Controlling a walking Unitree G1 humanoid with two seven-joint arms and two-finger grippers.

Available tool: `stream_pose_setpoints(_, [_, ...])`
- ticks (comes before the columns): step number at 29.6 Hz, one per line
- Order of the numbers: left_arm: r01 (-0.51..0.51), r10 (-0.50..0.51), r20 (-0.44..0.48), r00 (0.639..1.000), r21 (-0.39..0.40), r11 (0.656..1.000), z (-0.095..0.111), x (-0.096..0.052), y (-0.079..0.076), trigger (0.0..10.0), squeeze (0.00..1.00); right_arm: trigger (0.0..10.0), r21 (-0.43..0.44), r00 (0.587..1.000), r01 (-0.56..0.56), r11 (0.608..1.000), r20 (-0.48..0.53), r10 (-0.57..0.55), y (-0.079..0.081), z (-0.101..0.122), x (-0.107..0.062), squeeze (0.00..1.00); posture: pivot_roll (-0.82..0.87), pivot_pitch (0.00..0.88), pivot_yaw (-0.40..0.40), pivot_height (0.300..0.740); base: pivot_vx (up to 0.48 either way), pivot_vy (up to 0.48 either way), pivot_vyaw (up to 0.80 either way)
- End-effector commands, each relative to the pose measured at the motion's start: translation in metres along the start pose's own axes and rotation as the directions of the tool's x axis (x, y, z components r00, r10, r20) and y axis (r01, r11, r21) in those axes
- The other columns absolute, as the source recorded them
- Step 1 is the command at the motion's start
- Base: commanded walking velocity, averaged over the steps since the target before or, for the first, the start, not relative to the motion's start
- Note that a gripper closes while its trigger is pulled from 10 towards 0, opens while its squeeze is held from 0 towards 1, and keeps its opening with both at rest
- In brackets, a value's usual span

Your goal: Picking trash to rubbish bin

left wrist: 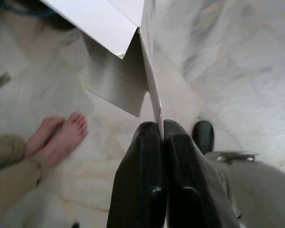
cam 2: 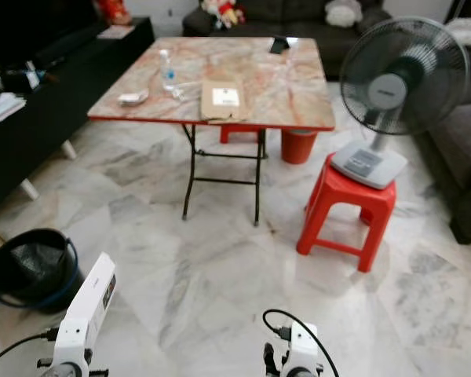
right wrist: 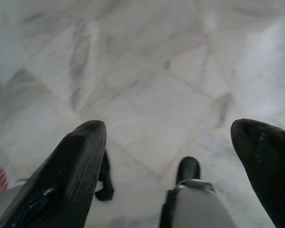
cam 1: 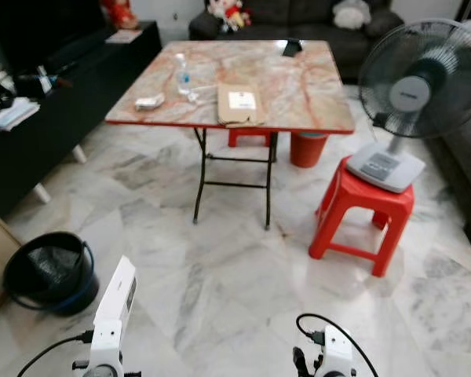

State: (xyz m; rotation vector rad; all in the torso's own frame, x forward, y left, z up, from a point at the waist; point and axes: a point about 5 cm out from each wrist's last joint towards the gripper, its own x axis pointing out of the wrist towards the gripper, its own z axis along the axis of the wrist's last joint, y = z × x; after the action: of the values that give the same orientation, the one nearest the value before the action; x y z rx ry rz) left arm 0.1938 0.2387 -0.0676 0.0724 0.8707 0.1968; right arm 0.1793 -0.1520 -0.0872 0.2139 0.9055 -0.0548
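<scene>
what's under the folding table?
Under the folding table: a red stool and a red bucket at the far side, on marble floor. The tabletop covers their upper parts; anything further back is hidden.

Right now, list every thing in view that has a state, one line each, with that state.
left gripper: shut on white box, held above the floor
white box: flap open, pinched by its thin edge
right gripper: open, holds nothing
rubbish bin: upright on the floor, black liner in
plastic bottle: upright on the table
brown parcel: lying flat at the table edge
fan: standing on red stool
</scene>
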Motion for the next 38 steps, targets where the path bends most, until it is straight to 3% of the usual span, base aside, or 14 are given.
stream_pose_setpoints(1, [-0.023,0.023,-0.007,1.0,0.014,1.0,-0.0026,-0.0008,0.0061,10.0,0.0,10.0,0.004,1.0,-0.019,1.0,0.006,0.019,0.0054,0.0032,0.0013,0.0,-0.1,0.0,0.041,0.74,0.244,0.0,0.78])
stream_pose_setpoints(7, [-0.026,0.026,-0.006,1.0,0.017,1.0,-0.0025,-0.0009,0.0073,10.0,0.0,10.0,-0.008,1.0,-0.019,1.0,0.0,0.019,0.0058,0.0026,0.0013,0.0,-0.09,0.0,0.043,0.74,0.249,0.0,0.12])
stream_pose_setpoints(17, [-0.03,0.03,-0.003,1.0,0.013,0.999,-0.0017,-0.0007,0.007,10.0,0.0,10.0,0.0,1.0,-0.017,1.0,0.005,0.017,0.0051,0.003,0.0013,0.0,-0.09,0.003,0.039,0.74,0.259,0.0,0.79])
stream_pose_setpoints(20, [-0.031,0.031,-0.003,1.0,0.011,0.999,-0.0021,-0.0008,0.0071,10.0,0.0,10.0,0.03,1.0,-0.008,1.0,0.003,0.008,0.0044,0.0023,0.0011,0.0,-0.09,0.007,0.038,0.74,0.262,0.0,0.0])
stream_pose_setpoints(26, [-0.034,0.034,-0.008,0.999,0.007,0.999,-0.004,-0.0013,0.0076,10.0,0.0,10.0,-0.011,1.0,-0.014,1.0,0.004,0.014,0.0051,0.0024,0.0011,0.0,-0.09,0.014,0.035,0.74,0.262,0.0,0.07])
stream_pose_setpoints(38, [-0.037,0.037,-0.004,0.999,0.0,0.999,-0.0032,-0.0011,0.0073,10.0,0.0,10.0,-0.011,1.0,-0.023,1.0,0.003,0.023,0.0064,0.0036,0.0016,0.0,-0.08,0.021,0.03,0.74,0.266,0.0,0.8])
